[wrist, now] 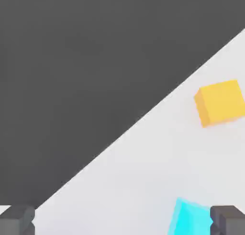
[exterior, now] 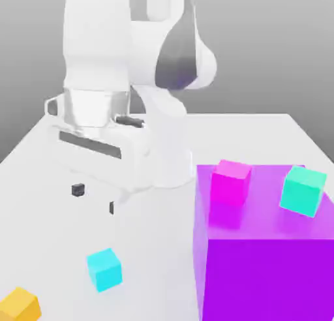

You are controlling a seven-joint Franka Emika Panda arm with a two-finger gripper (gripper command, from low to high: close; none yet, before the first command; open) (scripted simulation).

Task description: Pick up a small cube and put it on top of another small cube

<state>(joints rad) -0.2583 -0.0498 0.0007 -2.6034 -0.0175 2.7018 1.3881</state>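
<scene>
In the exterior view the gripper (exterior: 95, 198) was seen spread wide above the white table (exterior: 52, 248), with the small cyan cube (exterior: 104, 269) resting apart below it (a yellow cube (exterior: 19, 306) lay nearby), while in the hand view the small cyan cube (wrist: 189, 218) was seen beside one fingertip (wrist: 228, 220).

White tabletop (exterior: 39, 183), flat, evenly lit. Plain grey backdrop (exterior: 274, 45) behind, grading darker downward. Dark grey floor (wrist: 72, 62) beyond table edge, possibly. Soft, diffuse light.
</scene>
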